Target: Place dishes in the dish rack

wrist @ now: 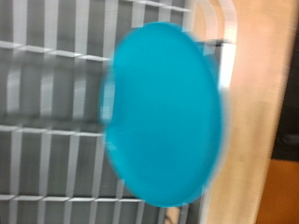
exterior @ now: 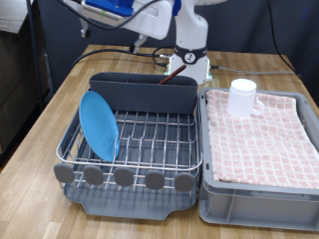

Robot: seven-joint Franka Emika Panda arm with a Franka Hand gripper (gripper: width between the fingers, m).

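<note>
The light-blue plate (exterior: 99, 124) stood on edge in the dish rack (exterior: 150, 139), at the exterior view's left. It filled my wrist view dead ahead. My fingers were spread wide; the mug (exterior: 243, 97) sat on the cloth-lined crate (exterior: 261, 184).

The dish rack (exterior: 130, 149) served as the landmark. The light-blue plate (exterior: 100, 124) stood on edge at the rack's left side in the exterior view, blocking that strip of wire grid (exterior: 155, 139). The grid to the plate's right lay open. The tall cutlery box (exterior: 145, 92) walled the rack's far edge; round knobs (exterior: 123, 177) lined its near edge. A white mug (exterior: 243, 98) stood beyond the rack's right side.
</note>
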